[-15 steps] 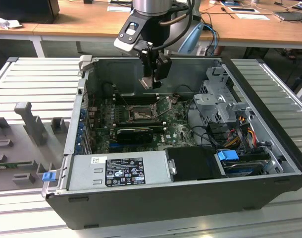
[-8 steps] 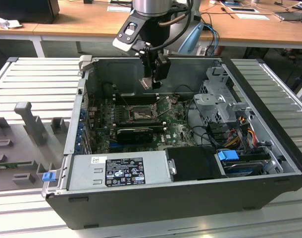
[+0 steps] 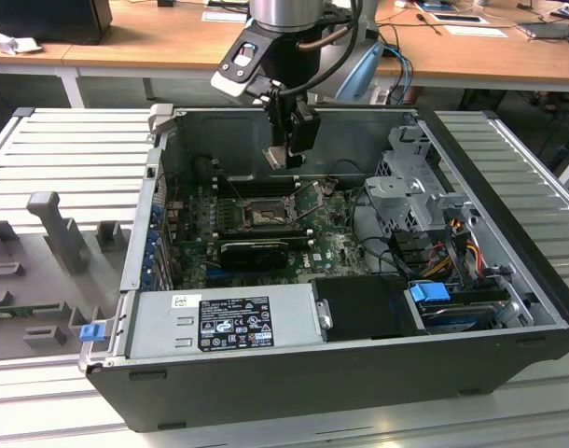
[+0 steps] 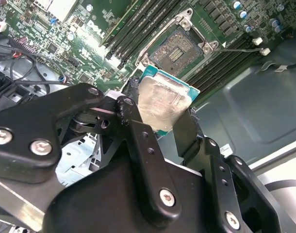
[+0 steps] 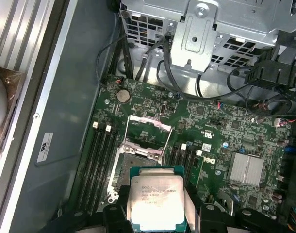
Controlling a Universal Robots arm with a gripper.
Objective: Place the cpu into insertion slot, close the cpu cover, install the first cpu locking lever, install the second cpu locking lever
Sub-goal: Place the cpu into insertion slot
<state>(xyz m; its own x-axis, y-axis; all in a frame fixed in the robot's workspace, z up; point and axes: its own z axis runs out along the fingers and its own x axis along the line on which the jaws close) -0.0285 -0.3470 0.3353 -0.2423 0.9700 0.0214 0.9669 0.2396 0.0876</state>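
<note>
My gripper (image 3: 285, 157) hangs inside the open computer case, above the green board and a little behind the insertion slot (image 3: 265, 217). It is shut on the cpu (image 4: 163, 103), a thin square chip with a silver face and a teal rim, also seen as the cpu (image 5: 155, 198). Black fingers (image 4: 133, 116) clamp its two opposite edges. The insertion slot (image 4: 177, 46) lies uncovered with its grey pin field showing, and the chip hovers apart from it. The cpu cover (image 5: 149, 122) stands flipped up at the slot's (image 5: 138, 158) right side. Thin wire levers (image 5: 168, 141) stick up beside it.
Black memory slots (image 5: 102, 155) flank the socket on both sides. A metal drive cage (image 3: 413, 182) with cables (image 3: 448, 247) fills the exterior view's right. A grey power supply (image 3: 228, 320) sits in front, a black card (image 3: 256, 250) just before the socket. Grey fixtures (image 3: 51, 238) lie outside the case.
</note>
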